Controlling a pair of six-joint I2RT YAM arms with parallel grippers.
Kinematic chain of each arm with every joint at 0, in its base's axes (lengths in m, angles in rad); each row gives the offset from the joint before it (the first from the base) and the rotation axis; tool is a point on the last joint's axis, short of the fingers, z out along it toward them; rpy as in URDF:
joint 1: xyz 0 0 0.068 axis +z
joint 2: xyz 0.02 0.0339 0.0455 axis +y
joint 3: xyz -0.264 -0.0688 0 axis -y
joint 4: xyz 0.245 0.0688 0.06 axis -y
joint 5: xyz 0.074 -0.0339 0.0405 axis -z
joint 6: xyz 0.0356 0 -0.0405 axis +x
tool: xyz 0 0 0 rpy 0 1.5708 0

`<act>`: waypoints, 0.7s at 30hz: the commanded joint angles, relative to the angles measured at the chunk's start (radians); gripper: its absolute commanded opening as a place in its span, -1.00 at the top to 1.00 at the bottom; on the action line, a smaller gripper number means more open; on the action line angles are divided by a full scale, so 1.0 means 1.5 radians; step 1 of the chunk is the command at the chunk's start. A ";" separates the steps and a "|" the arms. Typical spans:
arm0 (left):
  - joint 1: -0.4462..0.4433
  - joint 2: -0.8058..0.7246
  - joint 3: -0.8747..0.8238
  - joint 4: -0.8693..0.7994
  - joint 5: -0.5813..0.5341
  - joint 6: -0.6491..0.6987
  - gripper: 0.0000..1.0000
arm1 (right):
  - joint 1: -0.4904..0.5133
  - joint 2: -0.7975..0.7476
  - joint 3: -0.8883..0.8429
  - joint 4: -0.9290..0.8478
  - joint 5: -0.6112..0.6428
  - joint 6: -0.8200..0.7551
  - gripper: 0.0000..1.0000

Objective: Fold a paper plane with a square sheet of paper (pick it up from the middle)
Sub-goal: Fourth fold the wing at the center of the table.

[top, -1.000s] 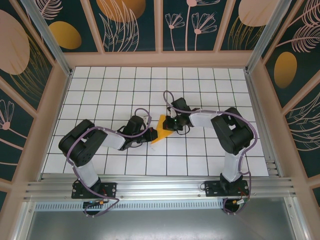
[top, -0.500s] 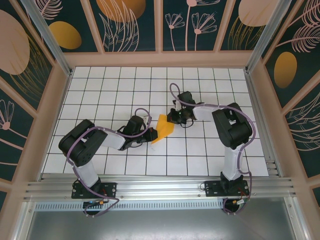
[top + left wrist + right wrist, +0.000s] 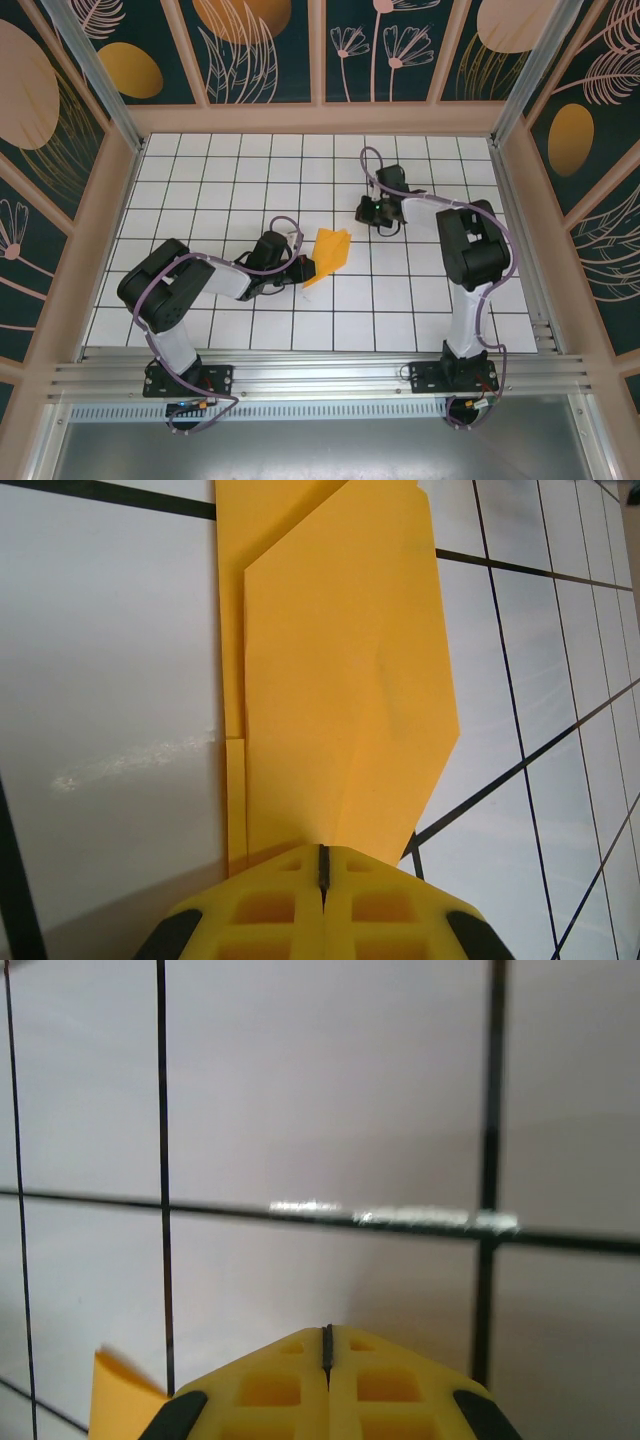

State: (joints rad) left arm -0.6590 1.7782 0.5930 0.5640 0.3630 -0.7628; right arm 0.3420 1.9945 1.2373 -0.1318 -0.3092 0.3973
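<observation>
the paper sheet [image 3: 328,251] lies flat on the white grid table [image 3: 220,170], roughly mid-table, a bit twd the left arm's side. it's already folded: an orange-yellow wedge, wide end pointing away from the arm bases, narrow end twd the near-left. it covers parts of a couple of tiles.

left gripper [image 3: 300,268] sits low at the narrow end of the wedge. from the left wrist cam the yellow fingers [image 3: 270,910] are pressed tight together w/ just a thin dark seam btwn them, and their tip meets the paper's [image 3: 340,680] near end. can't tell whether a sliver of paper is nipped in there or the tip is just resting on it. in that view there are two layers: a top flap w/ a slanted edge tapering twd the fingers, and a narrow strip of the lower layer showing along its left side. a faint crease runs across the top flap.

right gripper [image 3: 367,212] is apart from the sheet, further back and to the right, over bare tiles. its jaws are squeezed together too, holding nothing. right wrist cam has its fingers [image 3: 270,1390] over the grid lines, w/ a small orange corner of the paper [image 3: 118,1398] at lower left, not touching.
</observation>
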 commanded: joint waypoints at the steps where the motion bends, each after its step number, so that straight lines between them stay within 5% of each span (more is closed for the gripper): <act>1: 0.000 0.042 -0.021 -0.141 -0.025 0.010 1.00 | 0.014 -0.064 0.006 -0.006 0.021 -0.017 0.96; 9: 0.000 0.031 -0.011 -0.131 -0.026 0.001 1.00 | 0.088 -0.186 -0.157 0.074 -0.041 0.088 0.90; 21: 0.000 0.029 -0.004 -0.119 -0.022 -0.004 1.00 | 0.181 -0.106 -0.170 0.125 -0.089 0.161 0.93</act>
State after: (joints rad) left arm -0.6590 1.7752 0.6033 0.5446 0.3630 -0.7666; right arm 0.6056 1.8038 0.9726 0.0181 -0.4168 0.6041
